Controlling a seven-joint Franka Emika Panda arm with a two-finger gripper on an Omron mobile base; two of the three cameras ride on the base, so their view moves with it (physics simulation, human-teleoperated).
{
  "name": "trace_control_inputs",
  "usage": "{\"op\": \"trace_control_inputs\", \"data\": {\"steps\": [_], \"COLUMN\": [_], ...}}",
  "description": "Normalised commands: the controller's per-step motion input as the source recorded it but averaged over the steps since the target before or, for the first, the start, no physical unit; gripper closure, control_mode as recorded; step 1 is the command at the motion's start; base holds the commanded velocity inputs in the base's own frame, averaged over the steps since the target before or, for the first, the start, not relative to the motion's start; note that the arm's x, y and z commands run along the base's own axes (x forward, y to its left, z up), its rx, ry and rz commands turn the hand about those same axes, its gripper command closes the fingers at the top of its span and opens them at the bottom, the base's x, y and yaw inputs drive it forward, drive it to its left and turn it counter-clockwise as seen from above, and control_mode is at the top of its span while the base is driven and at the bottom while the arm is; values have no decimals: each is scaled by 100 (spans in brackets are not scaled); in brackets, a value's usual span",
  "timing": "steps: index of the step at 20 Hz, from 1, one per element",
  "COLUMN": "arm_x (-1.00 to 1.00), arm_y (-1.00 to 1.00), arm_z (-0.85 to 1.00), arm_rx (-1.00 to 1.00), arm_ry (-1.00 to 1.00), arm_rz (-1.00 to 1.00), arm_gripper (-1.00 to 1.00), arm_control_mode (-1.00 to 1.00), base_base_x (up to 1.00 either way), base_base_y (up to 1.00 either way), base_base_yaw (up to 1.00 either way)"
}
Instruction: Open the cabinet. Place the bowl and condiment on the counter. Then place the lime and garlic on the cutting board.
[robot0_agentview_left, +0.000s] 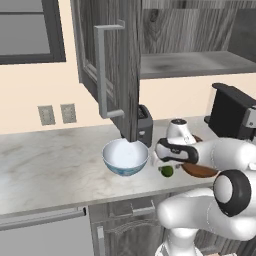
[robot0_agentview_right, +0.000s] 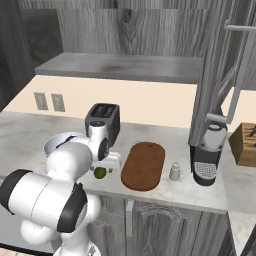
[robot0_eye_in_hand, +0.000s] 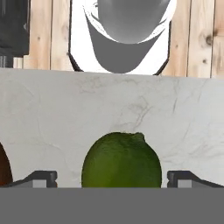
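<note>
The lime (robot0_eye_in_hand: 121, 159) lies on the desk (robot0_agentview_left: 50, 170) near its front edge, between the bowl (robot0_agentview_left: 125, 157) and the cutting board (robot0_agentview_right: 144, 165). In the hand view it sits centred between the fingers (robot0_eye_in_hand: 41, 178), which stand apart, one on each side, not touching it. The fruit is round, so no axis alignment is judged necessary before closing.

The marble counter (robot0_agentview_right: 165, 197) carries the bowl (robot0_agentview_left: 125, 157), lime (robot0_agentview_right: 100, 172), toaster (robot0_agentview_right: 103, 122), cutting board (robot0_agentview_right: 144, 165), condiment (robot0_agentview_right: 174, 172) and coffee machine (robot0_agentview_right: 207, 155).
</note>
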Motion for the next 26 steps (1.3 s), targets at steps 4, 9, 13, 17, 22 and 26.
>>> {"op": "trace_control_inputs", "data": {"steps": [4, 9, 13, 17, 22, 26], "arm_x": [-2, 0, 0, -16, 5, 64], "arm_y": [8, 0, -6, -57, -96, -69], "arm_z": [-49, -29, 27, 94, 75, -1], "arm_rx": [6, 7, 0, 0, 0, 0], "arm_ry": [6, 3, -3, -9, -2, 13], "arm_rz": [0, 0, 0, 0, -1, -1], "arm_gripper": [-100, 100, 100, 100, 100, 100], "arm_control_mode": [-100, -100, -100, -100, -100, -100], "base_base_x": [0, 0, 0, 0, 0, 0], "base_base_y": [0, 0, 0, 0, 0, 0], "base_base_yaw": [0, 0, 0, 0, 0, 0]}}
